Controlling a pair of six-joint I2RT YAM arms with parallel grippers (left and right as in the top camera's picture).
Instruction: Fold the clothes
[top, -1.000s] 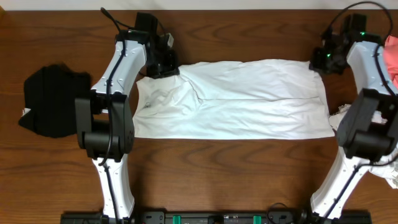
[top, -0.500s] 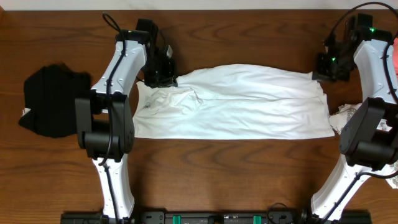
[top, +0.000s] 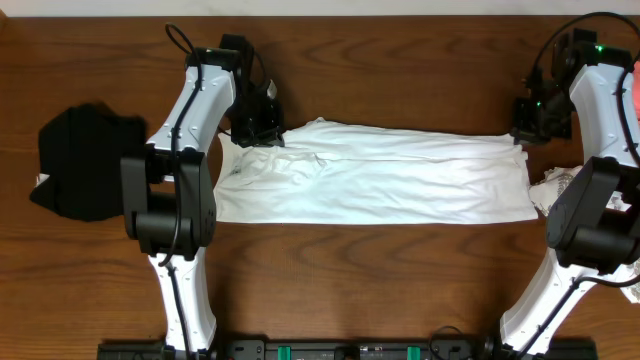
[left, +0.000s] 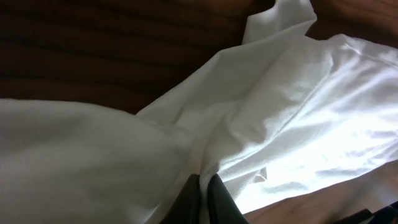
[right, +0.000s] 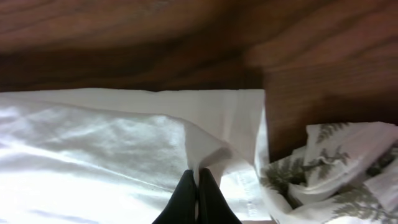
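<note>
The white T-shirt (top: 380, 180) lies as a wide band across the table's middle, its print hidden. My left gripper (top: 262, 132) is shut on the shirt's far left edge; in the left wrist view the jaws (left: 204, 186) pinch white cloth (left: 93, 149). My right gripper (top: 527, 125) is shut on the far right edge; in the right wrist view the jaws (right: 197, 183) pinch a fold of the shirt (right: 93, 143). The far edge is folded toward the front.
A black garment (top: 85, 160) lies at the left. A grey-leaf-patterned white cloth (top: 553, 185) lies by the shirt's right end, seen also in the right wrist view (right: 339, 162). A pink garment (top: 634, 95) is at the right edge.
Both grippers have drawn the shirt's far edge toward the front, so the shirt's band has become narrower from back to front.
</note>
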